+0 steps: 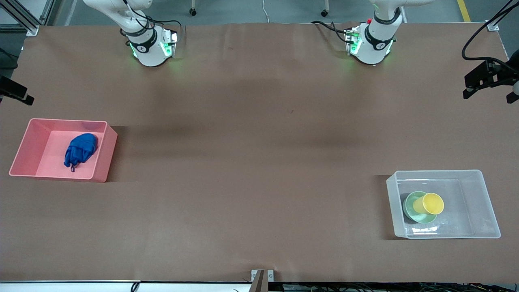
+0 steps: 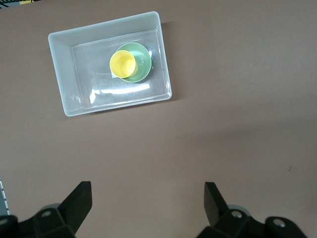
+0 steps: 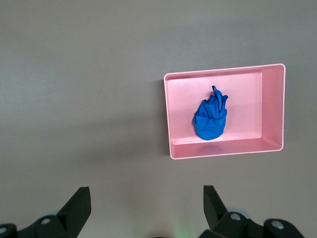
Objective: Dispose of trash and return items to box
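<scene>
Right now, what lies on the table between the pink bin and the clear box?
Nothing: in the front view only bare brown table lies between the pink bin and the clear box.

Bin: a pink bin (image 3: 225,148) sits on the brown table (image 3: 79,89).
Trash: a blue wad (image 3: 210,120) lies inside the bin, near its middle, with thin strips sticking out one end.
Right gripper (image 3: 146,213): its two black fingers (image 3: 75,207) are spread wide apart over bare table, away from the bin.
</scene>
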{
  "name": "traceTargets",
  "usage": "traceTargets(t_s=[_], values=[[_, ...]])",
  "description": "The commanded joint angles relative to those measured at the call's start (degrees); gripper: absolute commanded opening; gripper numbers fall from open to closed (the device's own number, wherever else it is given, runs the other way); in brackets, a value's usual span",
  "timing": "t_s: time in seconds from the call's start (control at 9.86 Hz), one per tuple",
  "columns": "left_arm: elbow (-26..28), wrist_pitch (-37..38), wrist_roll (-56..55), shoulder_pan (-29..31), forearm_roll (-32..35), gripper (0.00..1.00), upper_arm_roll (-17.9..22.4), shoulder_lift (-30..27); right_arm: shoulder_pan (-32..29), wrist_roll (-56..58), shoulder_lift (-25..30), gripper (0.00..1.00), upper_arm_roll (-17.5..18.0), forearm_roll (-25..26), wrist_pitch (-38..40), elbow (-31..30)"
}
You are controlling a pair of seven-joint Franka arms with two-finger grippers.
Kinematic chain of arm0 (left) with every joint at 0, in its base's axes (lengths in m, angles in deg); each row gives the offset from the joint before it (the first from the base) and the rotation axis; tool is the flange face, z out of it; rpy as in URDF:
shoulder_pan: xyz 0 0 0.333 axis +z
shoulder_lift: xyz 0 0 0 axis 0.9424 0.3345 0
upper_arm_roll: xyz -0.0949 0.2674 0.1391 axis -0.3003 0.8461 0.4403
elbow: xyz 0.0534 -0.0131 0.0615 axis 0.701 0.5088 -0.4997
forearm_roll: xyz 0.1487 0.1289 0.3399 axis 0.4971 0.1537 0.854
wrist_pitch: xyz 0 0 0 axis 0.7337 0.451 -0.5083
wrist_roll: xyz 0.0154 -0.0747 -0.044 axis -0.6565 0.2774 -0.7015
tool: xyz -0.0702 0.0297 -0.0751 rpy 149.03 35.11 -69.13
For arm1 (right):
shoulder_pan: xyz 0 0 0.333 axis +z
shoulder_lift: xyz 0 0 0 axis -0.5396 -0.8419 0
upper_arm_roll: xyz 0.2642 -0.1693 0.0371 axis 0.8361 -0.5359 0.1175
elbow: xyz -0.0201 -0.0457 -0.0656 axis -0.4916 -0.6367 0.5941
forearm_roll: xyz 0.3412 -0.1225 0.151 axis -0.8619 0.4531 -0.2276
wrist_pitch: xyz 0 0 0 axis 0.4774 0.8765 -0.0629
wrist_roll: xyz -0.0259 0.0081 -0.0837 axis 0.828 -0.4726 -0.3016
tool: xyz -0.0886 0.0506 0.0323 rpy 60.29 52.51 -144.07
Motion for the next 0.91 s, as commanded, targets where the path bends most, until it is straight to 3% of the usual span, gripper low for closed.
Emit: traceTargets(t_s=[0.0,0.41,0.61,0.81], values=[[3.9,-0.4,-1.8,-2.0,-0.8,1.0,0.3,-0.3,-0.2,0.0,0.6,1.0,0.2,0.4,-0.1,-0.6],[4.3,-0.4,-5.1,-4.0,-1.0,1.0,0.8,0.1,-0.2,0.0,0.6,1.0,0.1,0.4,-0.1,-0.6],[4.9,-0.4,-5.0,-4.8,-4.1,1.0,3.8,0.1,-0.2,0.0,0.6,1.0,0.1,0.4,-0.1,-0.6],[5.1,-0.7,-4.8,-5.0,-3.9,1.0,4.2,0.1,-0.1,0.1,0.7,1.0,0.1,0.5,-0.1,-0.5]])
